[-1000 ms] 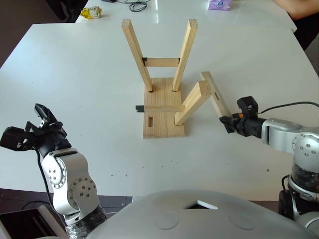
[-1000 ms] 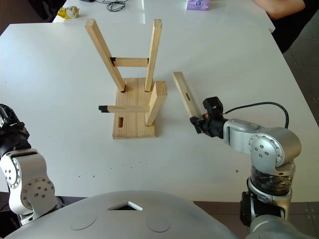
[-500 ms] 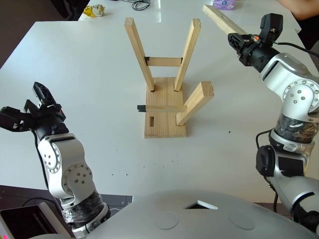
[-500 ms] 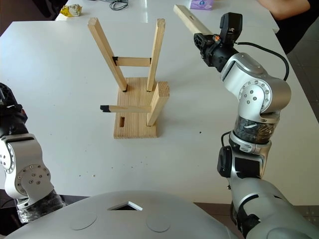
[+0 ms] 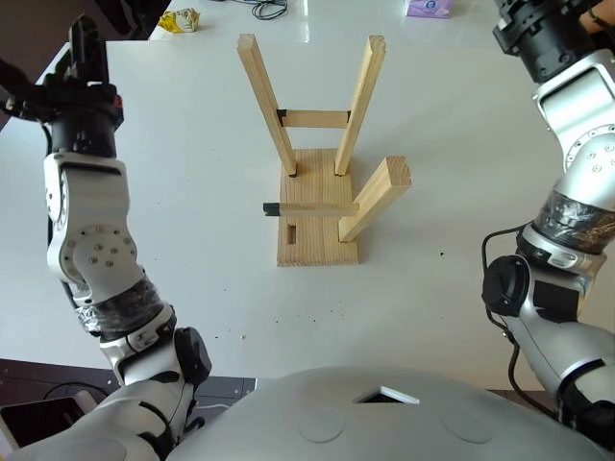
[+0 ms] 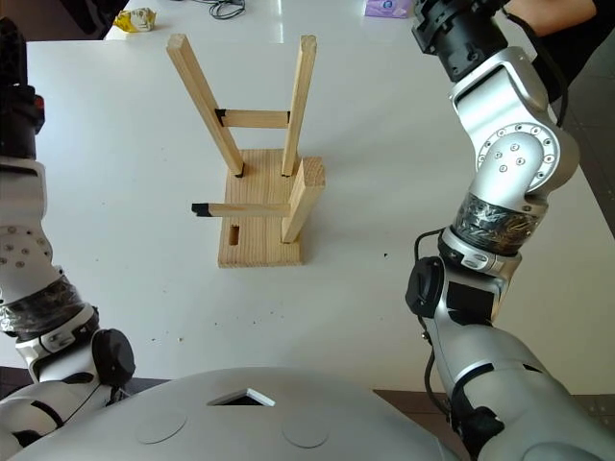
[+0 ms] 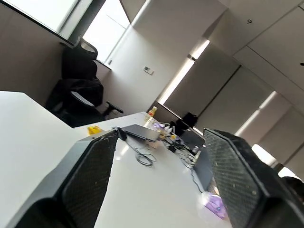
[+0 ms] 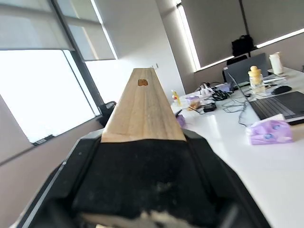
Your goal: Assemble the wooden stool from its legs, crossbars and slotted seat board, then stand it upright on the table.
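Now right claw [image 8: 142, 147], clamped on last leg [image 8: 142, 107], is up off worktop [image 5: 173, 202]; left claw [image 7: 160, 137], open and empty, up too. Slot [image 5: 291, 232] at 7 o'clock of seat [image 5: 322, 252] awaits.

In the eye views the right arm [image 6: 500, 86] runs off the top edge at the wrist, and the left arm [image 5: 82, 192] has its black end partly past the left edge. The loose leg [image 8: 142, 107] has its near end buried in the right gripper [image 8: 142, 142]. The left gripper [image 7: 161, 134] has its fingers [image 7: 88, 180] cut by the lower edge. The leaning leg [image 5: 375, 199] covers one end of the lower crossbar [image 5: 312, 207]. How its foot meets the seat board [image 5: 322, 252] cannot be told.
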